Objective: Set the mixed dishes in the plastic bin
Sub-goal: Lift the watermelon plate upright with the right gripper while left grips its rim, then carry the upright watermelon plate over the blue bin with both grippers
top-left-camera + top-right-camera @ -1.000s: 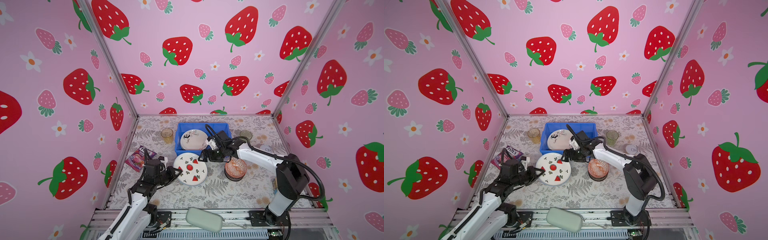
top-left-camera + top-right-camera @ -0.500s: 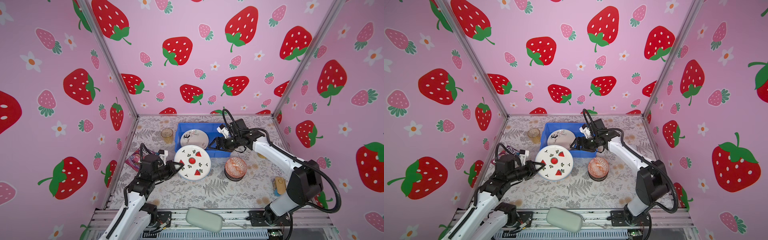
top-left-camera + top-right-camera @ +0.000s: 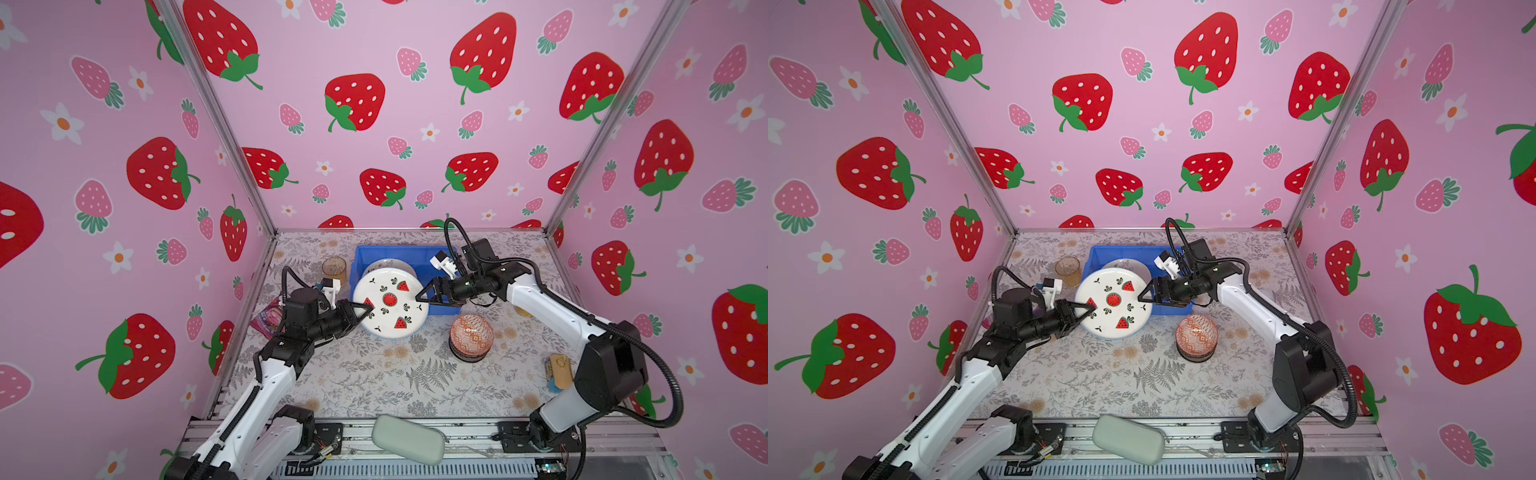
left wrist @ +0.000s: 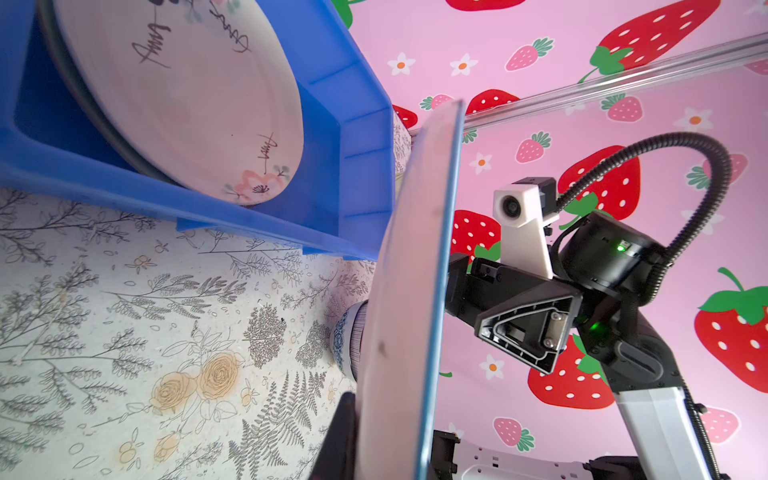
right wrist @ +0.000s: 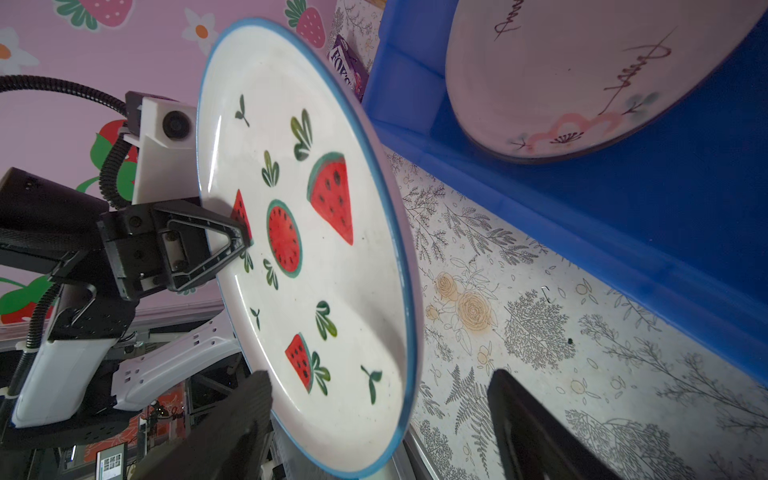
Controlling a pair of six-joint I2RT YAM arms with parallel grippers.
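The white plate with watermelon slices [image 3: 390,303] [image 3: 1113,303] hangs tilted above the mat, overlapping the front rim of the plastic bin [image 3: 399,251] [image 3: 1125,251]. My left gripper [image 3: 368,307] [image 3: 1090,308] [image 4: 392,436] is shut on its near-left rim. My right gripper [image 3: 417,299] [image 3: 1139,299] [image 5: 378,390] stands open with the plate's opposite rim [image 5: 399,374] between its fingers, gaps on both sides. The pale floral plate [image 3: 388,264] [image 4: 187,104] [image 5: 582,75] leans inside the bin [image 4: 365,166] [image 5: 623,208]. An orange bowl [image 3: 471,332] [image 3: 1197,334] sits upturned on a dark bowl.
An amber tumbler [image 3: 333,268] [image 3: 1068,268] stands left of the bin. The purple candy bag [image 3: 268,318] lies by the left wall behind my left arm. A grey-green pouch [image 3: 409,438] rests on the front rail. A tan and blue object [image 3: 559,370] lies near the right arm's base.
The left gripper has lifted the watermelon plate off the mat and carried it toward the bin. The right arm's forearm swung back; its jaws now straddle the plate's rim, slightly narrower.
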